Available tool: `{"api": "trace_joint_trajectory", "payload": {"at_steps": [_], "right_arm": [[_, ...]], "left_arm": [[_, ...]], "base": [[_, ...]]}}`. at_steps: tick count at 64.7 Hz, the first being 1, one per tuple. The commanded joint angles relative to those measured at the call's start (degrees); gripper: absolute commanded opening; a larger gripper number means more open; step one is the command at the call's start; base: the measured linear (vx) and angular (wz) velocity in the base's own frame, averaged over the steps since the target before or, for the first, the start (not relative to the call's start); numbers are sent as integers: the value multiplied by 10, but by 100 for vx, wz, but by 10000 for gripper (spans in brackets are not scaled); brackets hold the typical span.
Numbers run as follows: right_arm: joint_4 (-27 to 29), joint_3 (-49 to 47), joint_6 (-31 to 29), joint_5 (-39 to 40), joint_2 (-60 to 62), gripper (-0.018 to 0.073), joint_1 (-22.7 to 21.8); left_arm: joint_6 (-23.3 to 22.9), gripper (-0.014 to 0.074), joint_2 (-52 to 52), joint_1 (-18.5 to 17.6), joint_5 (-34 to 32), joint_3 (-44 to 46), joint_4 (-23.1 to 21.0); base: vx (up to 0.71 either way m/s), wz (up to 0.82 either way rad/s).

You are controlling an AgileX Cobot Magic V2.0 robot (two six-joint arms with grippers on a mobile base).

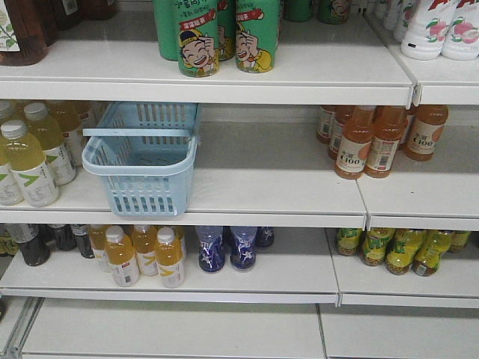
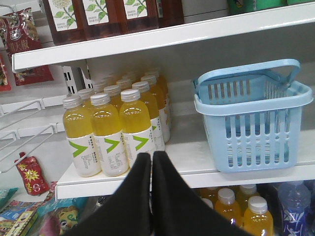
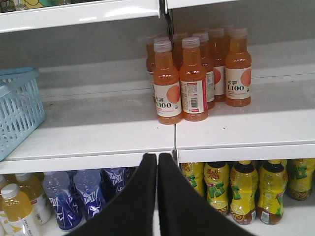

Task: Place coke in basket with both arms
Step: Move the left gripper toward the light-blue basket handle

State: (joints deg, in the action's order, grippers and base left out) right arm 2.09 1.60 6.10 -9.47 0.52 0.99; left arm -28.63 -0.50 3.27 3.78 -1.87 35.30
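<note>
sitting upright, the basket [image 1: 146, 191] runs lengthwise into the shelf [image 1: 262, 187].

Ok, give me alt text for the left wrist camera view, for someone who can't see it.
The left gripper, shut, points at a white shelf holding a pale blue basket on the right and rows of yellow bottles on the left. On the upper shelf stand brown bottles with leaf labels; no coke shows.
</note>
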Motion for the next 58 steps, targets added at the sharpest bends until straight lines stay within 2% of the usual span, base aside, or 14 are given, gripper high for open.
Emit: {"api": "trace_joint_trajectory", "payload": {"at_steps": [1,4,11,16,20,23,29,33,38,44,55,58], "right_arm": [[-2,8,-3,41,11,-5,-3],[-2,8,-3,41,11,-5,-3],[-2,8,-3,41,11,-5,-3],[-2,8,-3,41,11,-5,-3],[-2,8,-3,41,11,-5,-3],[-2,8,-3,41,11,-5,-3],[-2,8,-3,41,11,-5,-3],[-2,8,-3,40,11,-5,-3],[-2,8,-3,40,11,-5,-3],[-2,8,-3,40,11,-5,-3],[-2,8,-3,40,11,-5,-3],[-2,8,-3,40,11,-5,-3]], "left_arm": [[-15,-6,-10,-3,-60,-4,-9],[-49,-6,-10,-3,-86,-4,-44],[-204,-6,-10,-3,-171,-4,-179],[-289,-6,-10,-3,-216,-4,-239],[-319,-6,-10,-3,-243,-4,-269],[-326,-6,-10,-3,-257,-4,-284],[-359,-6,-10,-3,-322,-4,-336],[-378,-6,-10,-3,-390,-3,-353],[-388,-6,-4,-3,-427,12,-377],[-397,-6,24,-3,-417,71,-369],[-393,-6,142,-3,-335,202,-264],[-402,-3,183,-3,-317,220,-254]], "base": [[0,0],[0,0],[0,0],[0,0],[0,0],[0,0],[0,0],[0,0],[0,0],[0,0],[0,0],[0,0]]}}
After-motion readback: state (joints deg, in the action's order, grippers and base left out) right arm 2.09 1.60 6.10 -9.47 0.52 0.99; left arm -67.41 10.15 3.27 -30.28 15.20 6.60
